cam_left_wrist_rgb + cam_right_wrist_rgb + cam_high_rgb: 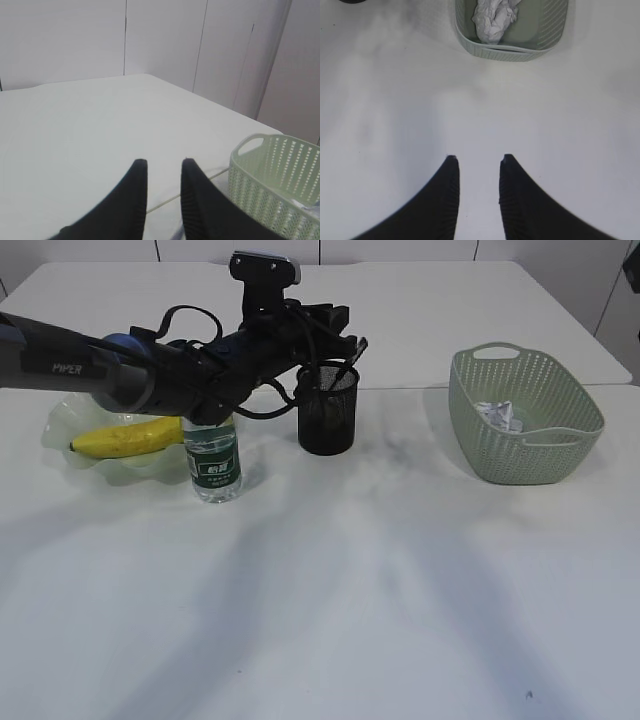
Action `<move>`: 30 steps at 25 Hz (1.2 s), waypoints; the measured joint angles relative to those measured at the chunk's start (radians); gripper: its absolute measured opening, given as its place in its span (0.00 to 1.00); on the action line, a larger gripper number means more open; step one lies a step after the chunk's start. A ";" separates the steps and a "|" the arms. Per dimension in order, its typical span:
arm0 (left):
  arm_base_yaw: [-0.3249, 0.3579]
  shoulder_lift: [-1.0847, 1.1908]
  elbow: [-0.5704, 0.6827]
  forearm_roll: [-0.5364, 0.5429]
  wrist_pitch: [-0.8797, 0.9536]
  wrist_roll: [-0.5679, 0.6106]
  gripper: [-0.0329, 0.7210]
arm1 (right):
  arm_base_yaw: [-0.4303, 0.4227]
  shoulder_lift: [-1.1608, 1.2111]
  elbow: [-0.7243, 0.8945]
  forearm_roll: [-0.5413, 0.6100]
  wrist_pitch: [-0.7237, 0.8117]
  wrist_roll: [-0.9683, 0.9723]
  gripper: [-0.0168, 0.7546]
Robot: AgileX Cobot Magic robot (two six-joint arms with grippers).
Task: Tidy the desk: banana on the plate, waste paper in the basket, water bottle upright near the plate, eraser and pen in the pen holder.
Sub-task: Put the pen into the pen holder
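Observation:
The banana [125, 438] lies on the pale green plate [62, 425] at the left. The water bottle [213, 460] stands upright next to the plate. The black mesh pen holder [328, 412] stands right of the bottle with a dark pen [341, 374] in it; the eraser is hidden. Crumpled waste paper [500, 415] lies in the green basket [525, 445], and shows in the right wrist view [492, 17]. My left gripper [352, 348] hovers over the pen holder, open and empty [162, 162]. My right gripper [479, 159] is open and empty above bare table, short of the basket [470, 42].
My left arm [120, 375] stretches from the left edge over the plate and bottle. The basket's rim [250, 147] shows at the right of the left wrist view. A seam between two tables [420, 388] runs behind the pen holder.

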 joint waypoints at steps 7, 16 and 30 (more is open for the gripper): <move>0.000 0.000 0.000 0.002 0.000 0.000 0.26 | 0.000 0.000 0.000 -0.004 0.000 -0.002 0.30; 0.000 -0.021 0.000 0.016 0.049 0.000 0.26 | 0.000 0.000 0.000 -0.006 0.000 -0.002 0.30; 0.000 -0.205 0.000 0.016 0.457 -0.014 0.26 | 0.000 0.000 0.000 -0.014 0.000 -0.005 0.30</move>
